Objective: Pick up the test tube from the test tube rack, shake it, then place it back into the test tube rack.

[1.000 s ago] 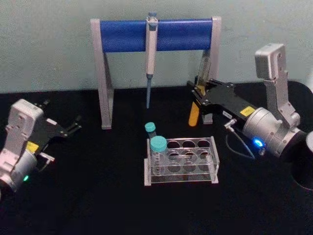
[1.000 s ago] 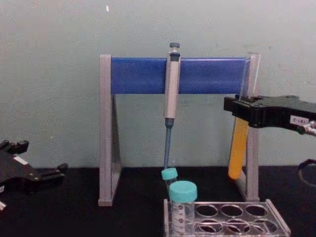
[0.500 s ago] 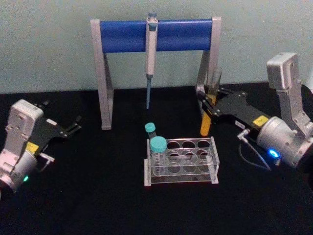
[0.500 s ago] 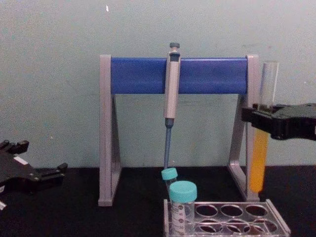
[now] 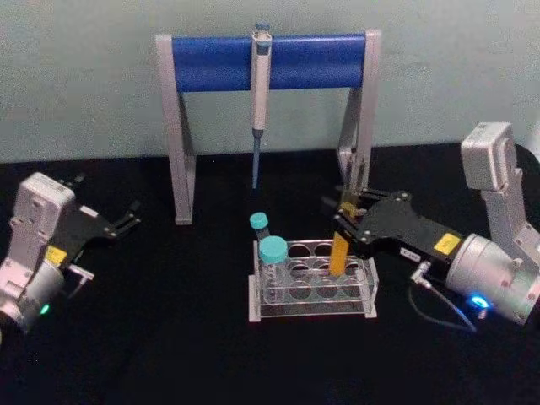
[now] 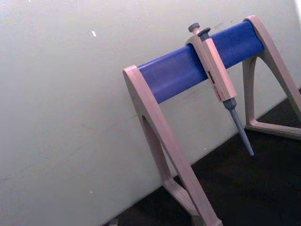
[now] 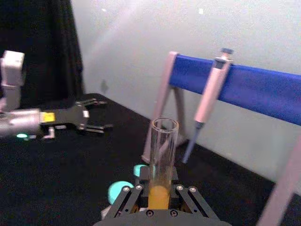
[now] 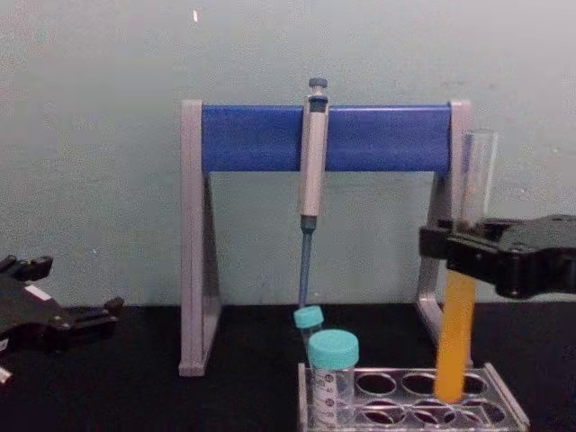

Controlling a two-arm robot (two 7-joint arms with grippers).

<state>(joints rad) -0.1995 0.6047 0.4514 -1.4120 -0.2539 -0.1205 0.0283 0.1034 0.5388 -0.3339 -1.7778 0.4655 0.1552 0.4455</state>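
Note:
My right gripper (image 5: 344, 226) is shut on the test tube (image 5: 338, 254), a long clear glass tube with orange-yellow liquid in its lower half. The tube leans slightly, open end up, over the right side of the test tube rack (image 5: 311, 305). In the chest view the test tube (image 8: 453, 335) has its round bottom at the level of the rack's (image 8: 508, 409) top plate; I cannot tell whether it sits inside a hole. In the right wrist view the test tube (image 7: 162, 155) stands between the fingers. My left gripper (image 5: 108, 201) rests open at the far left.
Two teal-capped vials (image 5: 272, 250) (image 5: 259, 221) stand at the rack's left end. Behind the rack stands a grey-legged stand with a blue crossbar (image 5: 211, 61), and a grey-and-blue pipette (image 5: 260, 93) hangs from it. The tabletop is black.
My right gripper has carried the tube from high beside the stand's right leg toward me and down. The tube's bottom now reaches the rack. The left arm has not moved.

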